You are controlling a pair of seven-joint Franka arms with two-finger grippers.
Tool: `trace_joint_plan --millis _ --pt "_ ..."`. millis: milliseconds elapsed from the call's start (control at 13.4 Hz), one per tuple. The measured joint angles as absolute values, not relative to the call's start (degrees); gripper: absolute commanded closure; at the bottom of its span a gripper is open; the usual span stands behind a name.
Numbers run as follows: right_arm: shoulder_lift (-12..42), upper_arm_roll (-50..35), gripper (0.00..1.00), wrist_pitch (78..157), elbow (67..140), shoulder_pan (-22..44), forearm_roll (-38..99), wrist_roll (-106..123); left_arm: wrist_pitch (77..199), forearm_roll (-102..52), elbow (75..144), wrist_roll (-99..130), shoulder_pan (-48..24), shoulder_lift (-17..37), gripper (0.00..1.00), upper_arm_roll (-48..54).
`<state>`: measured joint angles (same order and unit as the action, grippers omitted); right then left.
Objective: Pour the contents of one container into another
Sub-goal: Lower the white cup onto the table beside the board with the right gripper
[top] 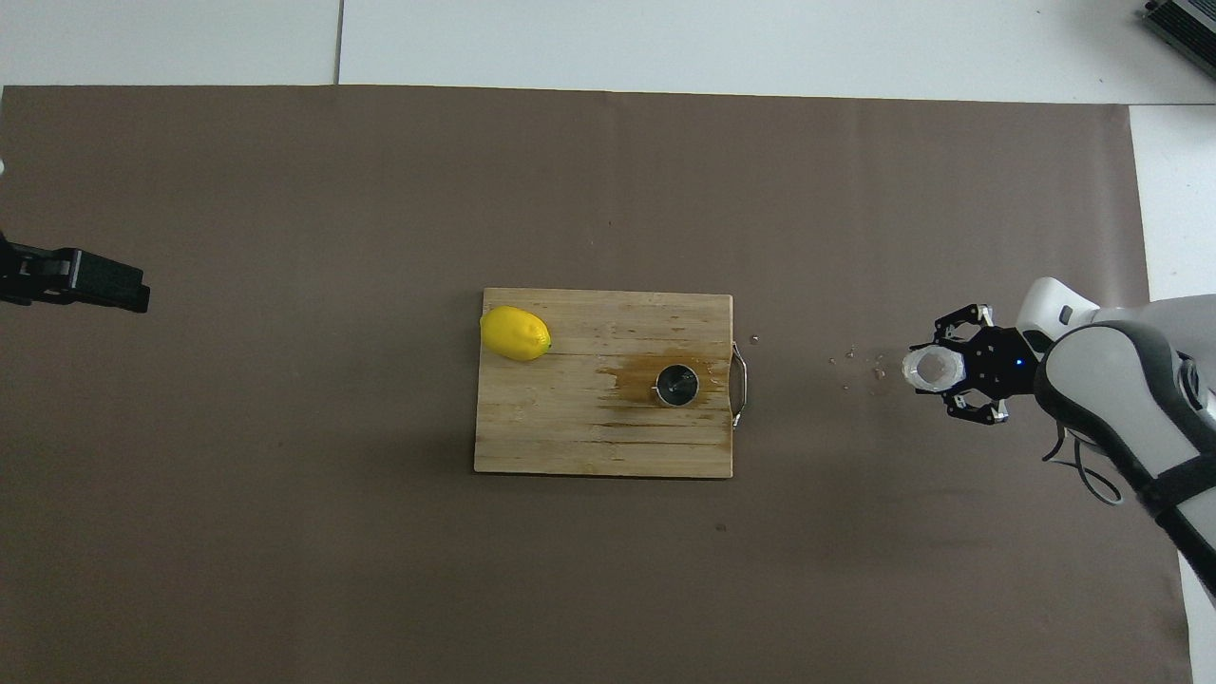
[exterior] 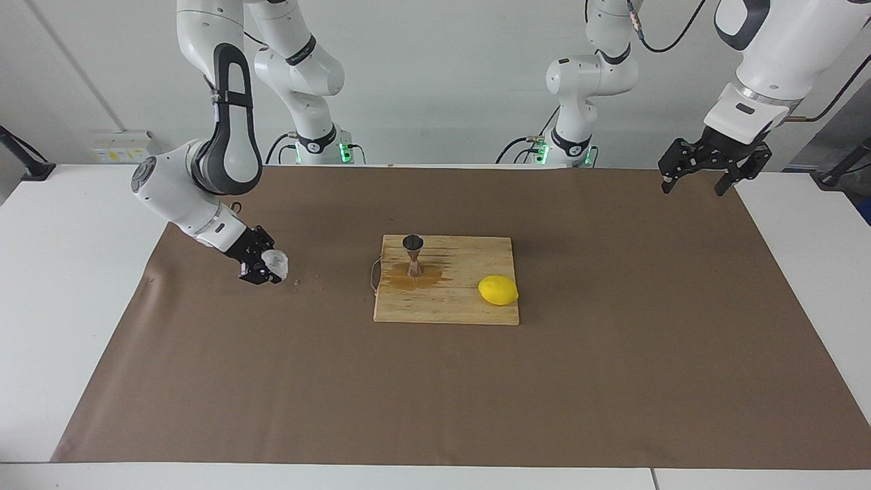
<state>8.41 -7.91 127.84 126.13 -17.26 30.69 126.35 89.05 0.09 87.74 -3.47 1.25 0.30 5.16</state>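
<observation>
Right gripper clamped on plastic cup, low over brown mat toward right arm's end of table.
Cup mouth seen from overhead view, small droplets on mat just beside it. Steel jigger upright on wooden cutting board, sitting in wet stain, well apart from cup. Lemon on same board, toward left arm's end. Left gripper fingers spread wide, holding nothing, parked above mat edge at left arm's end.

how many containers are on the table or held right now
2. The plastic cup is held in the right gripper over the brown mat; the steel jigger stands on the cutting board. None seem hidden.
</observation>
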Motion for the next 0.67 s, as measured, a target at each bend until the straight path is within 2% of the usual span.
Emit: trace_joint_plan --millis 149,373,672 --pt "8.4 -7.9 0.84 127.9 126.5 -17.4 30.7 126.3 89.0 0.1 87.7 -3.5 1.3 0.3 0.00 5.2" --pt "8.4 -7.9 0.74 128.1 127.2 -17.5 30.7 126.3 89.0 0.1 87.7 -3.5 1.3 0.3 0.00 5.2" --pt "8.4 -7.9 0.73 130.0 128.3 -17.7 30.7 128.0 89.0 0.1 87.7 -3.5 1.3 0.3 0.00 5.2"
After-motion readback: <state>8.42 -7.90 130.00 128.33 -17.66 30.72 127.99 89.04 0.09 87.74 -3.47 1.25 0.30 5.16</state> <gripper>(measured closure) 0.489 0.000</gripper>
